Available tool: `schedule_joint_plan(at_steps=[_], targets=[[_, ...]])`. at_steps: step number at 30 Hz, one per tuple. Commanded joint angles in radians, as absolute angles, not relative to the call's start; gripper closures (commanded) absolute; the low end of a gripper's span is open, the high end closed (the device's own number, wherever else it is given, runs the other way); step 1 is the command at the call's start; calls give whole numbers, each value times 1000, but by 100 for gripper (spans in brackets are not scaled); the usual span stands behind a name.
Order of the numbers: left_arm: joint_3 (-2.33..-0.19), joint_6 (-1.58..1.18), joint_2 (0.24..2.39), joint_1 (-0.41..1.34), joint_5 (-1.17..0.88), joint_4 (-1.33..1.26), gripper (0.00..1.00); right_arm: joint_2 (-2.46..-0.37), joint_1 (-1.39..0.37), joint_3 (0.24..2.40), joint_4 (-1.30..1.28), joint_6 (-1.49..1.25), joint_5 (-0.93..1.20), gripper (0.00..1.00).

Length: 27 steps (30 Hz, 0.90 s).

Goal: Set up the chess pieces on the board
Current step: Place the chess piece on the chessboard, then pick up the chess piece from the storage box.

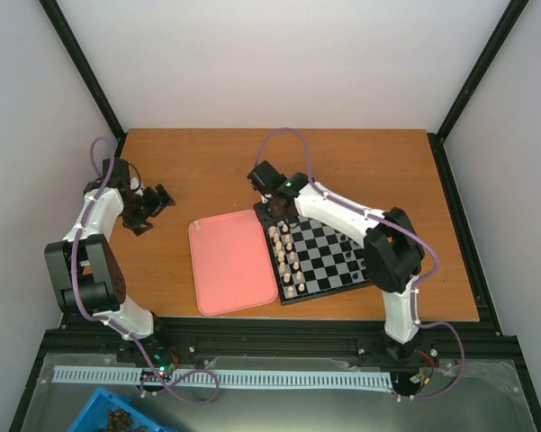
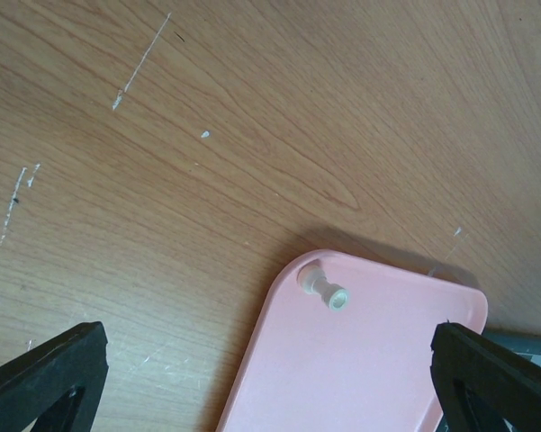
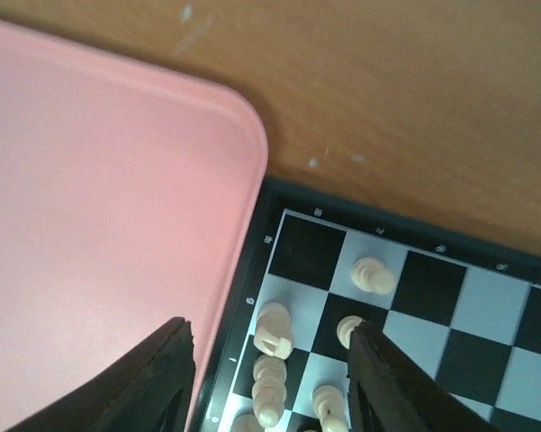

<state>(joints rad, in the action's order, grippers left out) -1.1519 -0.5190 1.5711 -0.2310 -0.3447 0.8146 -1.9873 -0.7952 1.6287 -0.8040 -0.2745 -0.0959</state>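
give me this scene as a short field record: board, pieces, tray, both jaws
board: checkered, right of the pink tray
cream pieces: standing in two rows along the board's tray-side edge
stray piece: stands upright in a tray corner
left jaws: wide open, holding nothing
right jaws: open above the board's far tray-side corner

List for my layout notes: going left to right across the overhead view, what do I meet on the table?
Left hand → pink tray → cream chess pieces → bare squares of the board.
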Motion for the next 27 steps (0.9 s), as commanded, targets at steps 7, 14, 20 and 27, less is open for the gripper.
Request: schedule_joint_plan(at_steps=[7, 14, 20, 27], targets=[[-1140, -470, 1439, -182, -328, 860, 0, -1852, -747, 1700, -891, -270, -156, 37], [-1086, -475, 1318, -118, -280, 931, 1, -1837, -692, 1717, -924, -215, -103, 35], [-1004, -516, 1229, -78, -260, 928, 17, -1847, -654, 1739, -907, -200, -58, 34], [-1053, -567, 1329, 34, -170, 863, 40, -1857, -585, 1759, -903, -180, -18, 34]])
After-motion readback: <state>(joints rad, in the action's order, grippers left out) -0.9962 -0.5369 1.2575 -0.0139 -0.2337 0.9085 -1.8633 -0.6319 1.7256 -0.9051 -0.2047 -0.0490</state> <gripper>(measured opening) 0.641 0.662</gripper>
